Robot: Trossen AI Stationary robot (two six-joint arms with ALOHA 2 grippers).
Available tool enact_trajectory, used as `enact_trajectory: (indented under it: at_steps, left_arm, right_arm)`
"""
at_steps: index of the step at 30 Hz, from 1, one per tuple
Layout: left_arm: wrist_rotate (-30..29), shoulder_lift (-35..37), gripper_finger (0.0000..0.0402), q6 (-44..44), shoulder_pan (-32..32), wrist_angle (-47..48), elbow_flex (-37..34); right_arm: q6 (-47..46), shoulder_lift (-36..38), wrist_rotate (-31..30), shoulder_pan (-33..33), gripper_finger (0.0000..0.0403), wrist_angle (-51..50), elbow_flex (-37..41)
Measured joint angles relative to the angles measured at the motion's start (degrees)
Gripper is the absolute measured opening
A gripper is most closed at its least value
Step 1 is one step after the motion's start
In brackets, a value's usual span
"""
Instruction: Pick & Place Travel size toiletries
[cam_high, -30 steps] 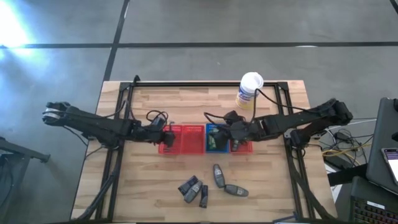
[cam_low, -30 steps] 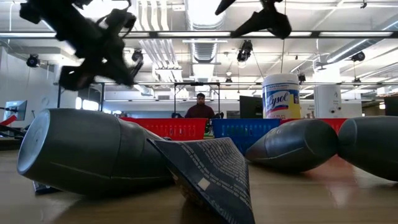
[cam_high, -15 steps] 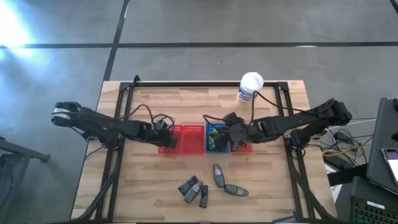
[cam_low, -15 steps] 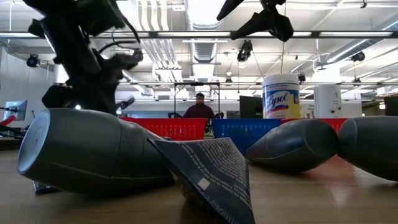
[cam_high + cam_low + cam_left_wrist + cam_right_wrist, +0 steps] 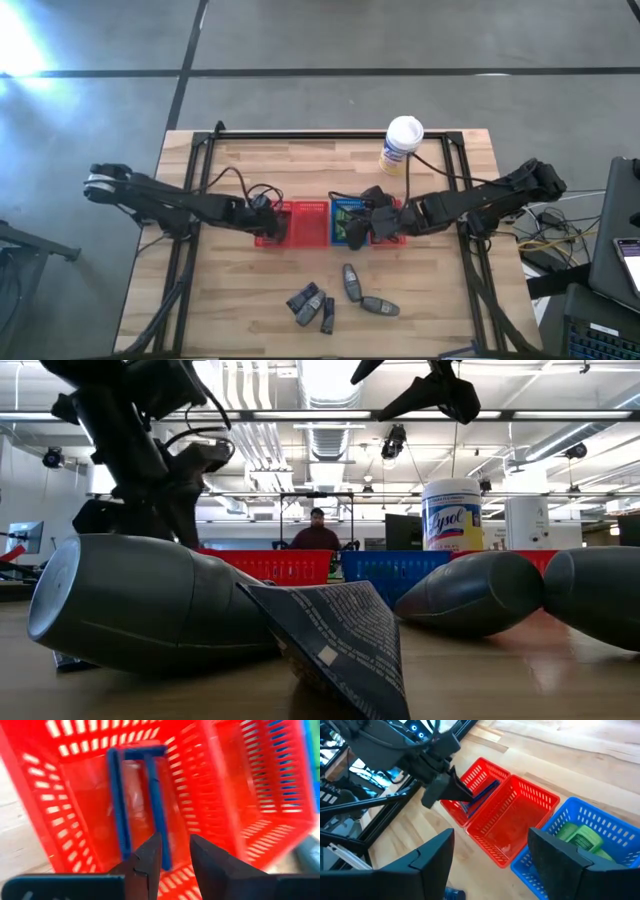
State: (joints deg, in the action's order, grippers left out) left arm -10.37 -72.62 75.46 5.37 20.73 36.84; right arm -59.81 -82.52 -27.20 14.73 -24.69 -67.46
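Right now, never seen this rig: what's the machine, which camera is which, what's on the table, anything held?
Two dark robot arms work at a wooden table. One camera looks straight down, one sits at table height, one rides each wrist. The left gripper is at the outer red basket, its fingers slightly apart over blue sticks lying inside, gripping nothing. The right gripper hangs open and empty over the blue basket, which holds green bottles. A second red basket stands between. Dark grey tubes lie nearer the front edge, a white tub at the back.
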Motion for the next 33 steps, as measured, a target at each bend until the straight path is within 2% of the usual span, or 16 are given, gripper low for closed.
enact_trajectory:
  at_steps: [9, 17, 33]
  left_arm:
    - [-4.9, 6.3, 0.0110, -11.5, 1.4, -1.3, 4.6]
    - [-8.6, 8.8, 0.0110, -18.3, 1.4, -2.0, 7.5]
    - [-9.2, 8.7, 0.0110, -18.8, 1.4, -2.7, 7.0]
  right_arm:
    - [-0.3, 0.0, 0.0, 0.9, 0.0263, -0.3, 0.1]
    - [-0.2, 0.0, 0.2, 0.9, 0.0282, -0.3, 0.1]
    - [0.2, -0.1, 0.3, 0.9, 0.0328, -0.3, 0.1]
